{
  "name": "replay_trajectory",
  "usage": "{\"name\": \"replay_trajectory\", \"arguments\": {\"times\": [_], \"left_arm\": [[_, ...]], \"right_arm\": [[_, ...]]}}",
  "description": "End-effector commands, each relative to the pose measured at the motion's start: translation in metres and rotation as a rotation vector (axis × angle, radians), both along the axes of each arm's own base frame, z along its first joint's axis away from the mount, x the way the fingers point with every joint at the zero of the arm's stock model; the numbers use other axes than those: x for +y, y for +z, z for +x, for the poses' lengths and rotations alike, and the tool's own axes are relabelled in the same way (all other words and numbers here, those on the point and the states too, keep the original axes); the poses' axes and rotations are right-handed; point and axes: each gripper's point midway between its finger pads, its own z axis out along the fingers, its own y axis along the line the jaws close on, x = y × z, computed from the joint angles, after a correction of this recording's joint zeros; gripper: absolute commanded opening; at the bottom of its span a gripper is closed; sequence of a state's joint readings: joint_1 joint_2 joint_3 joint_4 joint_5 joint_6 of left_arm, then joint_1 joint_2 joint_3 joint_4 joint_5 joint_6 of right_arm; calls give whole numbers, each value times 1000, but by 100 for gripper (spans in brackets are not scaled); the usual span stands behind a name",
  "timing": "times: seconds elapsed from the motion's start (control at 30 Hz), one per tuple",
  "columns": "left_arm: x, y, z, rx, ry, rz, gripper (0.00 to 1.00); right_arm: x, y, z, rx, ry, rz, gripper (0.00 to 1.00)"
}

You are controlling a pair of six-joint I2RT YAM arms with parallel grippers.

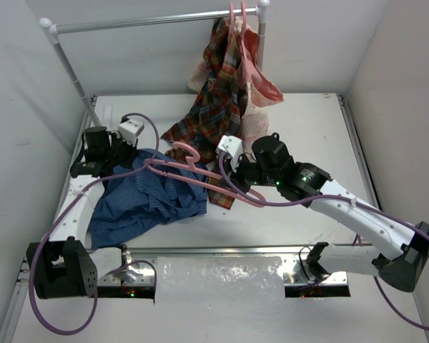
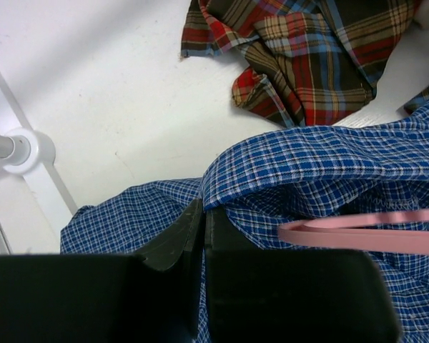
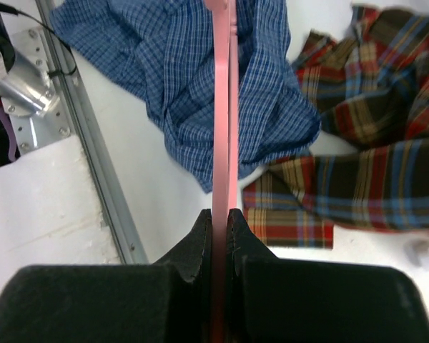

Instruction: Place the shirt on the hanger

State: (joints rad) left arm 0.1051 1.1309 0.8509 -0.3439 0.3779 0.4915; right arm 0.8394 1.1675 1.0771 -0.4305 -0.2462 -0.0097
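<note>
The white counter (image 1: 307, 128) has walls close at its left, back and right edges. Its right part, behind the right arm, shows bare surface. The shirt (image 1: 146, 200) lies crumpled on the left part, with its lower edge near the front metal rim (image 3: 93, 164). The plaid shirt (image 1: 214, 107) hangs from the rail (image 1: 150, 21); its bottom lies on the counter and touches the shirt's right edge. The hanger (image 1: 200, 168) is held over the shirt's top. The right claw (image 3: 219, 214) is closed tight on the hanger's bar. The left claw (image 2: 202, 214) is pinched on a fold of the shirt.
</note>
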Motion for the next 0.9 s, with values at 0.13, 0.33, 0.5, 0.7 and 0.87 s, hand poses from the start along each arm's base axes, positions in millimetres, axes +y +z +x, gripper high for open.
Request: {"name": "replay_trajectory", "arguments": {"times": [0.13, 0.33, 0.5, 0.7, 0.87], "left_arm": [[-24, 23, -6, -27, -125, -49, 0], [-30, 35, -24, -41, -159, -31, 0], [-26, 38, -29, -34, -142, -15, 0], [-57, 91, -32, -140, -277, -112, 0], [-78, 111, -44, -152, -380, -157, 0]], "right_arm": [[23, 28, 17, -137, -1, 40, 0], [15, 46, 37, -245, -94, 39, 0], [21, 48, 44, -279, -87, 39, 0], [48, 26, 18, -212, 125, 66, 0], [60, 33, 15, -188, 167, 102, 0]]}}
